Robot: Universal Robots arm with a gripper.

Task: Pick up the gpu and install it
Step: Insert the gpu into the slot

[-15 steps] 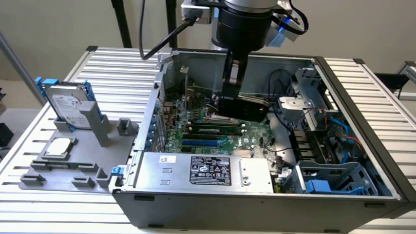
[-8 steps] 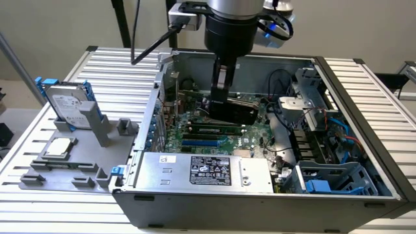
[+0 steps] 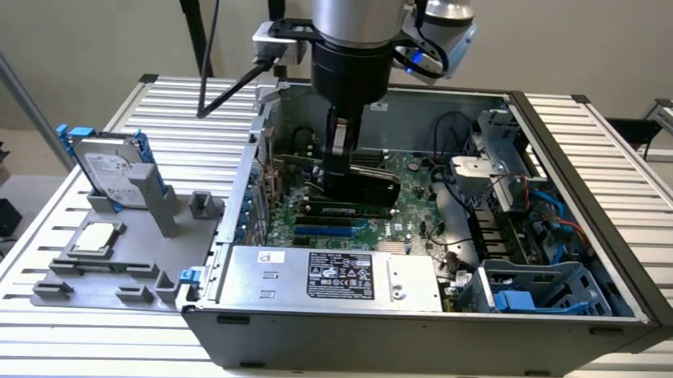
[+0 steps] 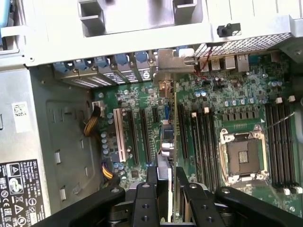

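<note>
My gripper (image 3: 342,175) reaches down into the open computer case (image 3: 573,169) and is shut on the gpu (image 3: 368,194). The card is dark and flat and stands on edge over the green motherboard (image 3: 415,189). In the wrist view the gpu (image 4: 173,123) shows edge-on between my two black fingers (image 4: 150,189). It runs along the row of expansion slots (image 4: 142,137). Its silver bracket (image 4: 170,59) sits at the case's rear slot openings. Whether the card's lower edge sits in a slot I cannot tell.
On a grey fixture (image 3: 105,276) at the exterior view's left stand a silver hard drive with blue rails (image 3: 110,169) and a small square chip (image 3: 97,236). Inside the case are the power supply (image 3: 336,276), a blue drive cage (image 3: 537,291), cables, memory slots (image 4: 279,137) and the CPU socket (image 4: 244,158).
</note>
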